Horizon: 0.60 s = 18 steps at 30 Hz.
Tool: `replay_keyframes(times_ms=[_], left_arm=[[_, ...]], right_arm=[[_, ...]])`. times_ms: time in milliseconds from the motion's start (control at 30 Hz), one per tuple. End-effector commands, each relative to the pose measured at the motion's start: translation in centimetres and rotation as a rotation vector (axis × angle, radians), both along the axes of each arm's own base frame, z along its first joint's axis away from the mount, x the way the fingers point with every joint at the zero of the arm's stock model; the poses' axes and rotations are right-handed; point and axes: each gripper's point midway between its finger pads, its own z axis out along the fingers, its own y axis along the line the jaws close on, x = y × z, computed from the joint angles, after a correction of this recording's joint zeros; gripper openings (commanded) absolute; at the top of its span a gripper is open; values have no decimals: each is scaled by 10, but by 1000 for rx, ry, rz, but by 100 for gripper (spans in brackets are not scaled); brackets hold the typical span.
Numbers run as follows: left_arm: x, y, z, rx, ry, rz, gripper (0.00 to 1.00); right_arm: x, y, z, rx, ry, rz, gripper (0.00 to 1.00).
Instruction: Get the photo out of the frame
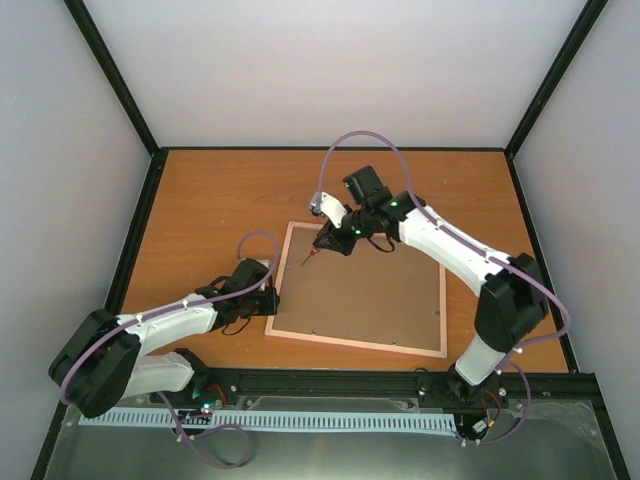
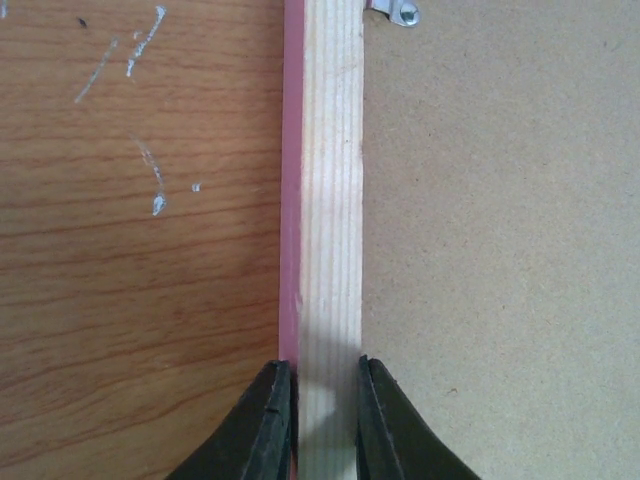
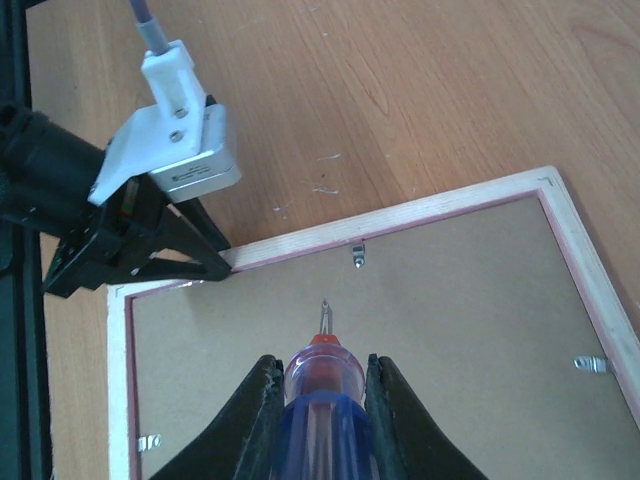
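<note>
Frame (image 1: 357,344) face down mid-table (image 1: 210,200), brown backing board (image 1: 365,295) up and seated inside the rails. Makes sense: only way to get at the retaining tabs.

Pinned at its 9 o'clock rail (top view) by left gripper (image 2: 325,375). Fingers (image 2: 265,420) closed across the bare wood rail, one on the pink outer edge, one on the board side. Reads as an anchor, to stop the frame skating during prying.

Over the board's 10–11 o'clock area: right gripper (image 3: 322,365), fingers clamped on the screwdriver (image 3: 320,410). Shaft in line with the fingers, so wrist aim equals tip aim. Tip low over the board, pointing to 12 in the right wrist view at a small metal tab (image 3: 359,256) on that same held rail. Near it, apparently not touching.

Two more tabs in that view, at 3 o'clock (image 3: 592,364) and 8 o'clock (image 3: 150,441). Look turned in over the board, so probably locked for now; too small to be sure.

Contents of the frame: board only, as far as visible. Photo not in sight in any view. Presumably under the board against the pane; no way to confirm with the board in place.
</note>
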Motion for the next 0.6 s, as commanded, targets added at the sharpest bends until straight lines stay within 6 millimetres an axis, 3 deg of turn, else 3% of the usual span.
replay_keyframes(times_ms=[0, 233, 567], left_arm=[[2, -3, 4, -35, 13, 49, 17], [11, -3, 1, -8, -2, 58, 36], [15, -2, -5, 28, 2, 57, 31]], right_arm=[[8, 25, 2, 1, -7, 14, 3], [13, 49, -13, -21, 10, 51, 3], [20, 59, -30, -55, 24, 59, 3]])
